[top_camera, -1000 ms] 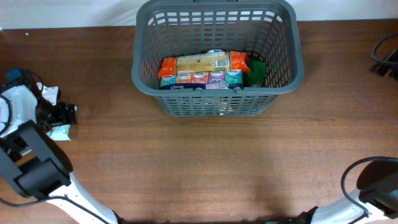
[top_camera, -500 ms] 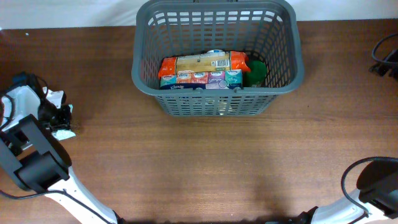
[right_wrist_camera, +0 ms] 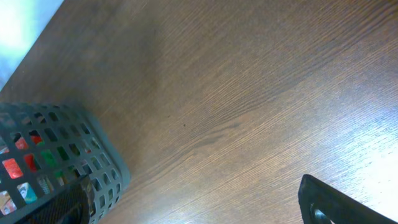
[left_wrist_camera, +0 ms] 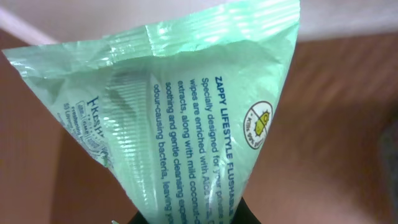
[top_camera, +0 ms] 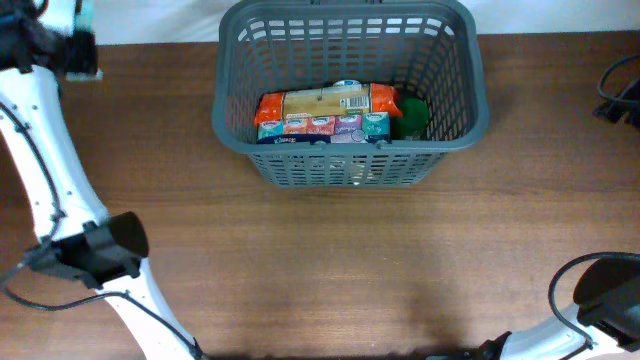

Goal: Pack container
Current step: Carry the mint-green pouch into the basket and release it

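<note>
A mint-green wipes packet (left_wrist_camera: pixel 186 112) fills the left wrist view, and my left gripper (left_wrist_camera: pixel 189 218) is shut on its lower end. From overhead that gripper (top_camera: pixel 72 45) is raised at the far back left, and a bit of the packet (top_camera: pixel 86 14) shows at the frame's top edge. The dark grey container (top_camera: pixel 345 145) stands at the back centre. It holds an orange pack (top_camera: pixel 325 100), a row of tissue packs (top_camera: pixel 320 125) and a green item (top_camera: pixel 412 115). My right gripper (right_wrist_camera: pixel 199 211) is open over bare wood, with the container's corner (right_wrist_camera: pixel 56 162) to its left.
The left arm's white links (top_camera: pixel 45 170) run down the left side of the brown table (top_camera: pixel 330 270). A black cable (top_camera: pixel 620 95) lies at the right edge. The right arm's base (top_camera: pixel 600 300) sits at the front right corner.
My left gripper shut on the green packet at the table's left side. It then rose with the packet towards the back left corner. The right arm has not moved.
</note>
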